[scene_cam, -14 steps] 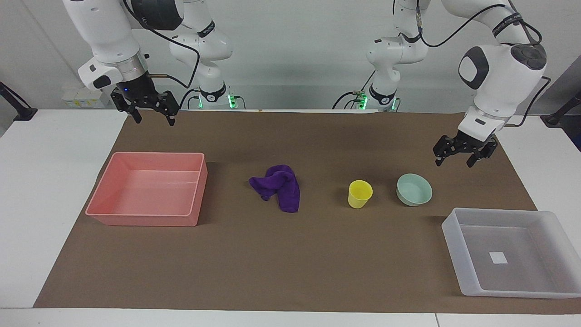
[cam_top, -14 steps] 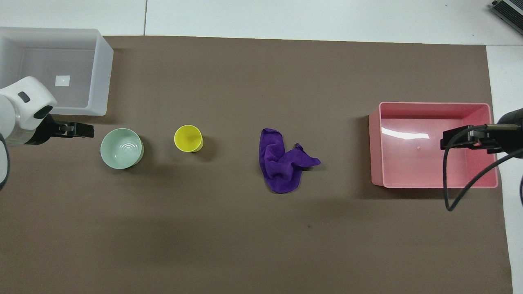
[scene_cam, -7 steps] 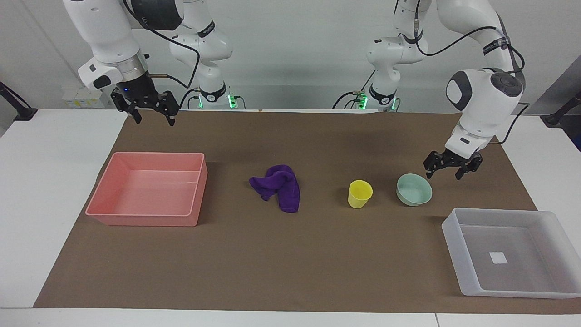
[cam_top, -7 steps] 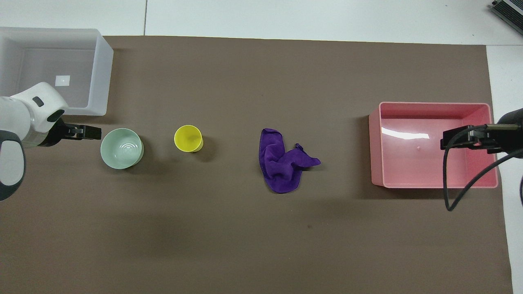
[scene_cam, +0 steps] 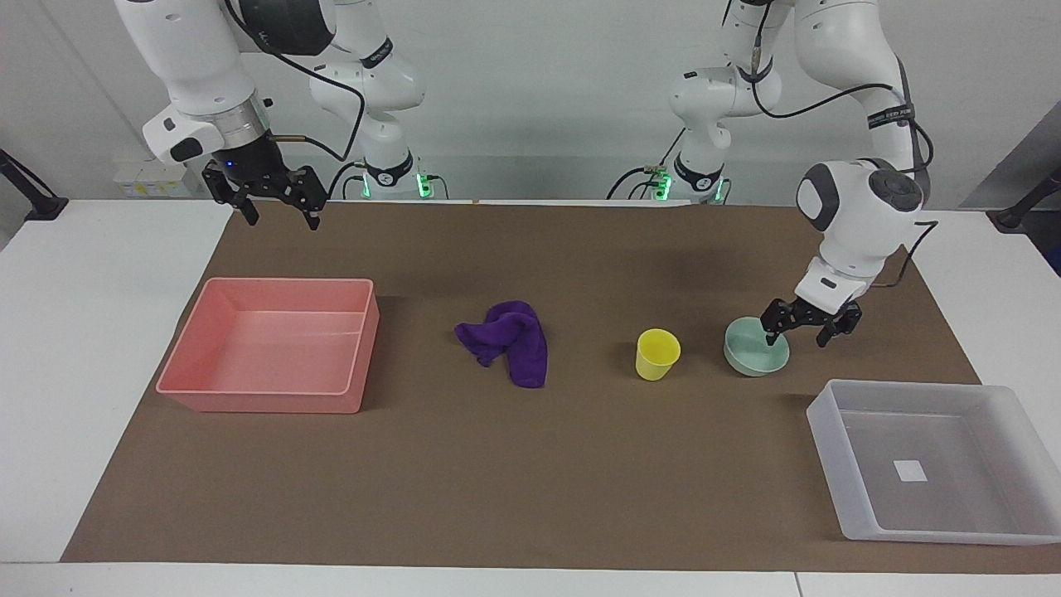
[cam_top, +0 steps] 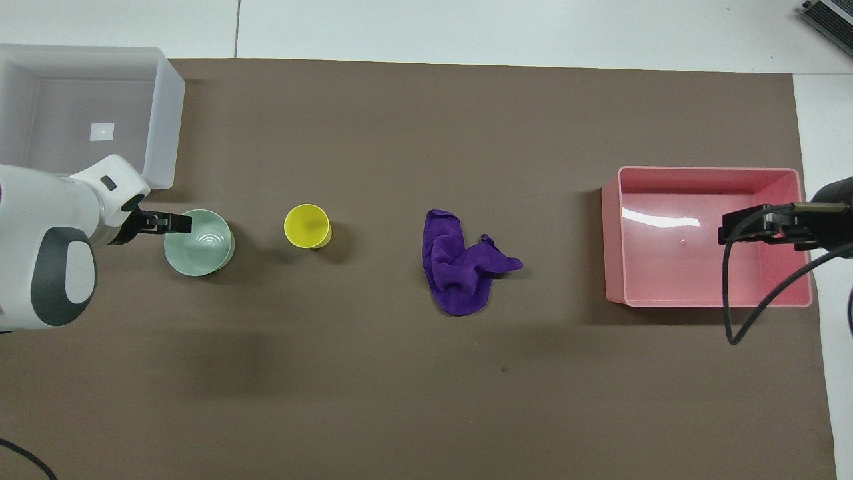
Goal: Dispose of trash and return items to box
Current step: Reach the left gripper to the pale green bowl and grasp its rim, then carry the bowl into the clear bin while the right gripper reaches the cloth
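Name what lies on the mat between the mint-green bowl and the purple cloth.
Only the yellow cup stands between the mint-green bowl and the purple cloth, closer to the bowl; otherwise bare brown mat. The overhead view shows this best.

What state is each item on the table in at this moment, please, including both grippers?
mint-green bowl: upright, empty, on the mat.
yellow cup: upright, empty, beside the bowl.
purple cloth: crumpled, lying loose on the mat.
translucent tray: empty apart from a white sticker.
pink bin: empty.
left gripper: open, coming down above the bowl's rim.
right gripper: open, waiting raised near the pink bin.
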{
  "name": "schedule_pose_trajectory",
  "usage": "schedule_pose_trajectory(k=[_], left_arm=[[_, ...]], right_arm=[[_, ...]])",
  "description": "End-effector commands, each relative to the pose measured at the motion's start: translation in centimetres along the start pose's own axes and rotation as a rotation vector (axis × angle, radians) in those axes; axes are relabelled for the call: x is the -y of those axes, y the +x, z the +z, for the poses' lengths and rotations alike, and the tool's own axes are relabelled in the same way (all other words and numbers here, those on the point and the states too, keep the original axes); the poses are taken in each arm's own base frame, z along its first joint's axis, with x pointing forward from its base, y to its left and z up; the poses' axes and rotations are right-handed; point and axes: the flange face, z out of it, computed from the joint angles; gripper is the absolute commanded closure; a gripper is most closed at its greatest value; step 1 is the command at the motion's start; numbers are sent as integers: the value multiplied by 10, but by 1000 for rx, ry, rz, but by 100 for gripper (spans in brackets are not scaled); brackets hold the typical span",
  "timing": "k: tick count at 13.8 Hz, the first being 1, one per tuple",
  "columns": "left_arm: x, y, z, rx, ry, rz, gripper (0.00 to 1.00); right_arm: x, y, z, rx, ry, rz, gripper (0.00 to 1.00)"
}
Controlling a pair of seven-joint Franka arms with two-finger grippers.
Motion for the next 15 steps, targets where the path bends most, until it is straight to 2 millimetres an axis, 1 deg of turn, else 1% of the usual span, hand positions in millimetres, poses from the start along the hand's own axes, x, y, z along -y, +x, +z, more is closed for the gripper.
schedule_pose_trajectory(k=[1,3,4,5,6,7,9,10,12,13,15], left_arm=[[-1,-3,17,-4,-17,3,0],[0,-5,24,5,-19,0,0],[1,-5,24,9,-21,-2,5],[0,-7,26,15,-23,-5,36],[0,-8,27,17,-32,-15,58],[-1,-12,31,27,-36,-17,72],[-4,-16,36,36,-41,-18,81],[-3,-17,35,38,-42,-21,100],[-2,-15,33,39,-44,-24,100],[0,-14,31,36,-44,-28,100],[1,-7,19,28,-46,-30,100]], right_arm=[[-3,-6,-1,12,19,-8,0],[-3,-6,-1,13,18,-8,0],[-3,-6,-1,12,17,-8,0],[-3,-6,-1,13,18,-8,0],[-3,-6,0,16,18,-9,0],[0,-7,-1,16,18,-16,0],[1,-7,-1,16,18,-19,0],[1,-8,-1,18,18,-26,0],[6,-6,-1,1,31,-81,0],[19,-5,-1,-12,40,-95,0],[58,-8,2,-32,44,-83,0]])
